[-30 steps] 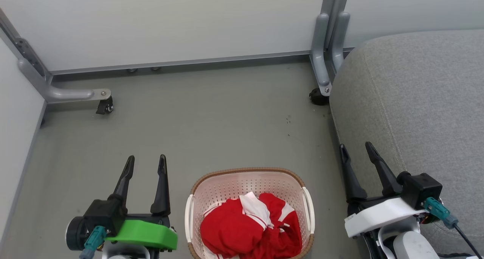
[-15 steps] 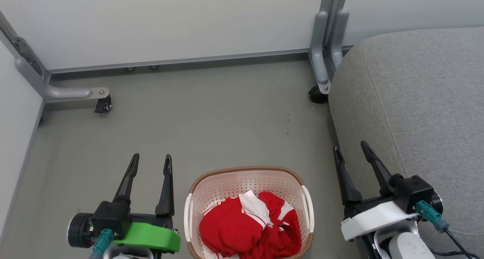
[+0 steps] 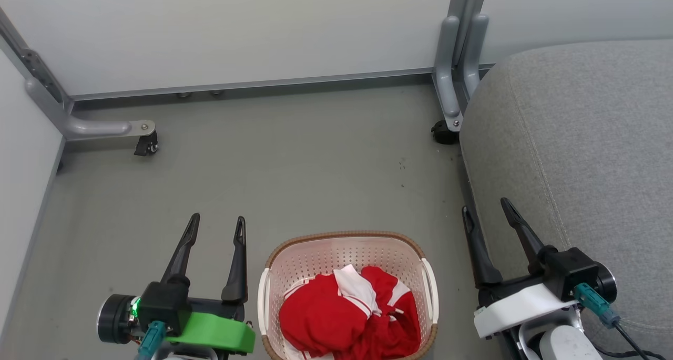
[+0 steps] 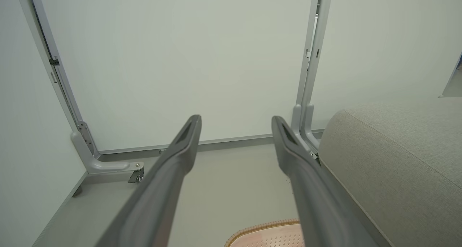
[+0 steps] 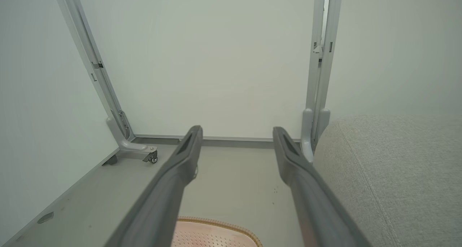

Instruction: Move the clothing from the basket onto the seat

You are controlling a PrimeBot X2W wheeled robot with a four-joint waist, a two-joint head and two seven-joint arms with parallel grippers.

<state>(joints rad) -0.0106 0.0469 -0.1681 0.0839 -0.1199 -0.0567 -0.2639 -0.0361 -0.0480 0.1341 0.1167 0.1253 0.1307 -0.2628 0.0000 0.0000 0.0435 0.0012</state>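
1. I see soft bright red fabric clothing [image 3: 320, 318], with white stripes and panels.
2. Oval cream plastic basket [image 3: 336, 255]: perforated dots, brown woven-look rim, white handles.
3. Large grey woven-fabric seat [image 3: 578, 139], plain.
4. I read the smooth floor [image 3: 294, 160] as dull grey-green.

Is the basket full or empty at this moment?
Not empty: the crumpled red and white clothing lies inside the basket, below its brown rim.
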